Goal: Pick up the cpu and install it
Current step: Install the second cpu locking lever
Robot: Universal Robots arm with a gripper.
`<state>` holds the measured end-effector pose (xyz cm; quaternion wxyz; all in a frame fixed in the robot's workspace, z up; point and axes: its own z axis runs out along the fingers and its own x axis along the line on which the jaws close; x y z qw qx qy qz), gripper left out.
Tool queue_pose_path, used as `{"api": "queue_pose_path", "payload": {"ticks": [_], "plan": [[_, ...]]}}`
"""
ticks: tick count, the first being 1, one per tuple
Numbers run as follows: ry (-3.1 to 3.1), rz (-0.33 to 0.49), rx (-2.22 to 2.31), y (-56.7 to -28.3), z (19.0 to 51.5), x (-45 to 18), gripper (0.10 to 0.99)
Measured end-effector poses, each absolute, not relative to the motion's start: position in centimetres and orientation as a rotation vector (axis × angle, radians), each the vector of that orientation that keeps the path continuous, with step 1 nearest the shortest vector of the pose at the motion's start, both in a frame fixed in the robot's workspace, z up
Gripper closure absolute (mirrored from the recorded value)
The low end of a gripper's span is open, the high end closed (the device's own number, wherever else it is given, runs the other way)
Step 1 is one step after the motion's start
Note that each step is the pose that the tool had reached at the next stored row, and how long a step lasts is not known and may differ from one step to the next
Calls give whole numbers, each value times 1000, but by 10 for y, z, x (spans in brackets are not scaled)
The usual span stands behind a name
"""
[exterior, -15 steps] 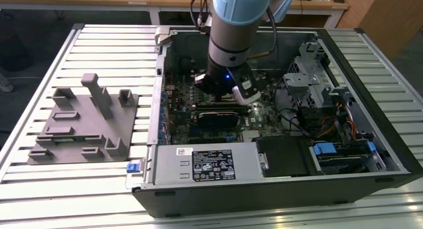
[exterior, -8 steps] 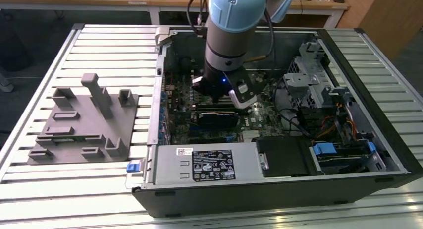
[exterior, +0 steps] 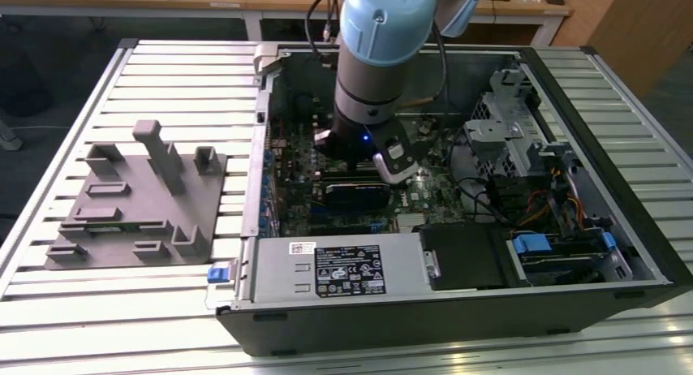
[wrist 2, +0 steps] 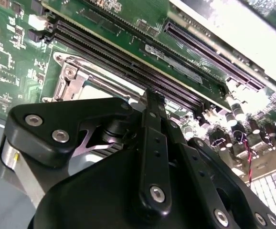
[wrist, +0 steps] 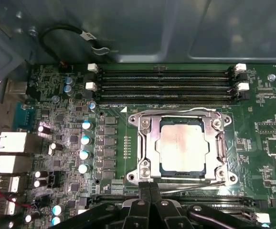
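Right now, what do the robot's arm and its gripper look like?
The arm is a thick grey tube with a pale blue joint cap and black cables running along it. The gripper is matte black, built from flat linked bars fastened with silver screws.

The arm (exterior: 374, 66) stands upright, reaching straight down into the open computer case (exterior: 563, 83). Its gripper (wrist: 149, 188) hangs just beside the cpu socket (wrist: 183, 148), black fingers (wrist: 144, 191) pressed together with nothing between them.
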<state>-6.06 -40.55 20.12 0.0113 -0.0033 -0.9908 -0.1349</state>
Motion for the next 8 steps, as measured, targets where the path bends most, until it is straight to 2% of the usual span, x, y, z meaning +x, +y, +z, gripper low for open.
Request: {"api": "queue_pose_path", "payload": {"ticks": [8], "plan": [[-3084, -466, -10, -414, 201, -63, 980]]}}
